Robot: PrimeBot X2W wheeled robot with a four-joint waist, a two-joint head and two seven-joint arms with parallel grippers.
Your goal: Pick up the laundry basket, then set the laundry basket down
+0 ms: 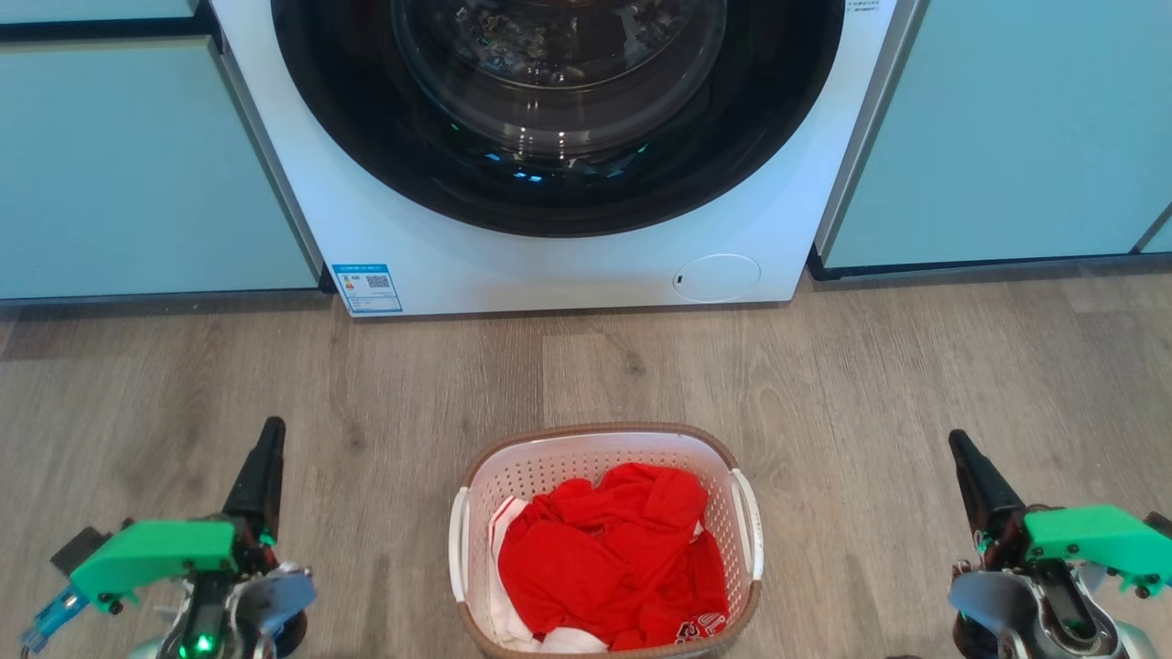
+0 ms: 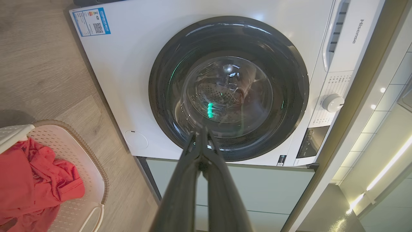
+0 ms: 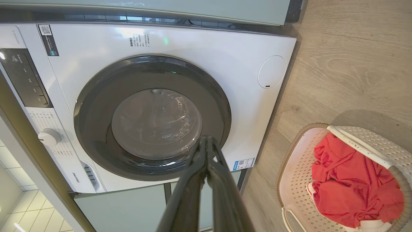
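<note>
Your left gripper [image 1: 270, 435] and right gripper [image 1: 960, 444], pinched closed and empty, evenly flank the white perforated plastic laundry basket [image 1: 595, 429], its long axis left-to-right.

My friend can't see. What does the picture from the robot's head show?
A white laundry basket holding red clothes sits on the wood floor before a washing machine. The left gripper and right gripper flank it, apart, jaws shut.
</note>
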